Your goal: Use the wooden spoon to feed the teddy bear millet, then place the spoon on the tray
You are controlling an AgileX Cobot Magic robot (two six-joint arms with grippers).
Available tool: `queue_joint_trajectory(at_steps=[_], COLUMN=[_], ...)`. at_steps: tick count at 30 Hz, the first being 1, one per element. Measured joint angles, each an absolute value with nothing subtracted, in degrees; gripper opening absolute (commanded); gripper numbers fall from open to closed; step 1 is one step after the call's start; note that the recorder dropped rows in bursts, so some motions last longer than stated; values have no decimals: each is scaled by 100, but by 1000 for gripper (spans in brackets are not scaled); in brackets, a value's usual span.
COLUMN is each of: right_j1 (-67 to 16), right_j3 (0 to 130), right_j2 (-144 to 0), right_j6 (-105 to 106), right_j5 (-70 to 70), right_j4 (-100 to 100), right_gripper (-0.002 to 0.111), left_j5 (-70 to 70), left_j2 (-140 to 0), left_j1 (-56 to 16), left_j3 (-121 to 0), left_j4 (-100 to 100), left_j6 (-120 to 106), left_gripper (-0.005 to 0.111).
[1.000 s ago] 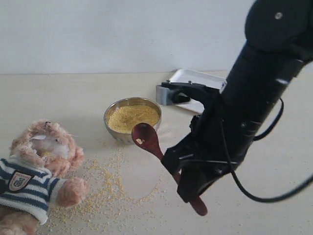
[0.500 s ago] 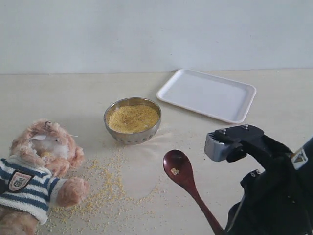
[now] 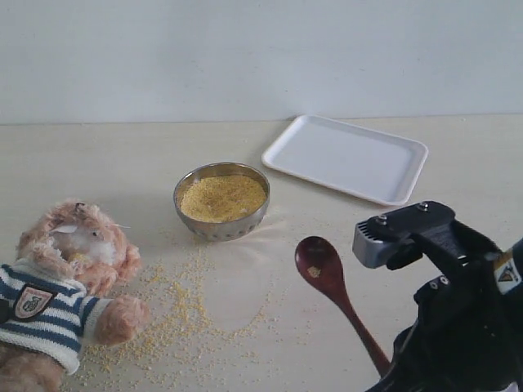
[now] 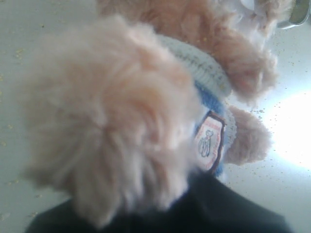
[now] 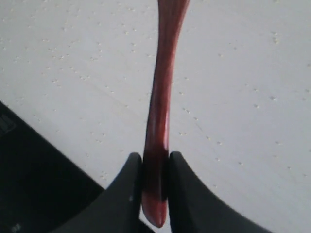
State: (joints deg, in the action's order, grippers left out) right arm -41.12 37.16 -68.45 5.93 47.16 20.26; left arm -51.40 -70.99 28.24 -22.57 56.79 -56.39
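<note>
The teddy bear (image 3: 69,278) lies at the front left in its striped sweater, muzzle dusted with millet. More millet (image 3: 222,198) fills the steel bowl (image 3: 204,229), and loose grains (image 3: 176,314) lie scattered beside the bear. My right gripper (image 5: 155,162) is shut on the handle end of the wooden spoon (image 3: 328,278), whose bowl carries a few grains and points toward the steel bowl. The white tray (image 3: 347,157) lies at the back right, apart from the spoon. In the left wrist view a fuzzy bear limb (image 4: 112,121) covers the jaws of my left gripper (image 4: 209,216), which seems shut on it.
The right arm's black body (image 3: 466,318) fills the front right corner, with its grey camera block (image 3: 384,241) sticking out. A pale wall runs behind the table. Bare tabletop (image 3: 98,163) lies at the back left.
The right arm has swung from over the middle down to the front right, carrying the spoon away from the bowl and uncovering the tray. The bear has not moved.
</note>
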Motion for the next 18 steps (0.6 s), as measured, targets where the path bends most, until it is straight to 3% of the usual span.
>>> queue_joint_trajectory(at_steps=[18], right_j1=[-5514], right_j3=[3045], right_j2=[-6823], right_j6=[-4508], right_j5=[4036], right_j4=[-1784], right_gripper=[3], left_j5=[-5140], left_j2=[-7099], left_j1=[2824], left_j3=[-2257], left_j4=[5679], left_j6=[-5639], left_gripper=[5])
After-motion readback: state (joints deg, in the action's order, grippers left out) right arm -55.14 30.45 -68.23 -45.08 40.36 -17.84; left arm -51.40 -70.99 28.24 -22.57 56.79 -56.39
